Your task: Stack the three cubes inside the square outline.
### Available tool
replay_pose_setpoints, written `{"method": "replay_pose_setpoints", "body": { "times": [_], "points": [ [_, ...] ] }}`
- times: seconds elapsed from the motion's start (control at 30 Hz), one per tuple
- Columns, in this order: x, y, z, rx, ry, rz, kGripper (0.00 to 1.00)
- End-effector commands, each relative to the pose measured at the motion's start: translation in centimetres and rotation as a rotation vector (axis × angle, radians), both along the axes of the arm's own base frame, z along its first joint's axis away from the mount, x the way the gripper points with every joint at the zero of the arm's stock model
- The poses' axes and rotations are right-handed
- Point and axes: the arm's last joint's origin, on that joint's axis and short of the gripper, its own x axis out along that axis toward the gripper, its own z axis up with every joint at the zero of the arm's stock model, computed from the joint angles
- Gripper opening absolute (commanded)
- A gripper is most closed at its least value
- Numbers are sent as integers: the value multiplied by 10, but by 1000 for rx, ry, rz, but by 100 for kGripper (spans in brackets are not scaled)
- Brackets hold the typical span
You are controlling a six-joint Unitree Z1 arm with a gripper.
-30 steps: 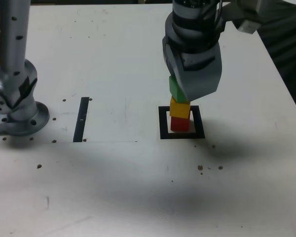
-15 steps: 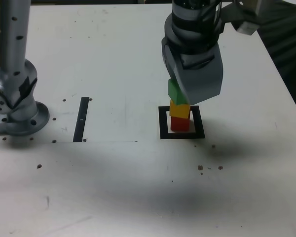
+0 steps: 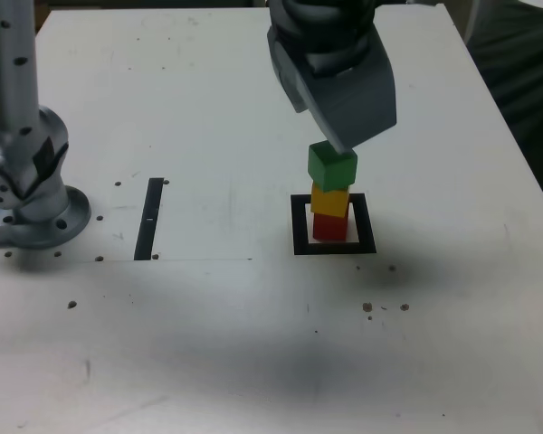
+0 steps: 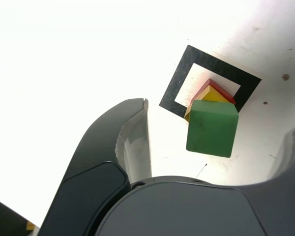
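White table (image 3: 208, 344), dark specks. Stack stands in square outline (image 3: 299, 226): red cube (image 3: 328, 227) at bottom, yellow cube (image 3: 330, 200) in the middle, green cube (image 3: 332, 166) on top (turned a little). Gripper (image 3: 344, 122) spread, gripping nothing, just above. You lift straight up; avoid brushing green.
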Motion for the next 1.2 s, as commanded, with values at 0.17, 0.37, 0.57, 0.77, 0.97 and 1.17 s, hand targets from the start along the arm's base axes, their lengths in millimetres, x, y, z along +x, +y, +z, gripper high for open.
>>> {"method": "replay_pose_setpoints", "body": {
  "times": [0.17,0.37,0.57,0.77,0.97,1.17],
  "points": [
    [-31,8,10,-5,-22,167,99],
    [-56,13,7,-22,-28,314,99],
    [-77,15,-4,-57,-6,456,99],
    [-95,17,-16,-80,20,606,99],
    [-109,16,-33,-86,80,757,99],
    [-118,17,-51,-101,124,853,99]
  ]
}}
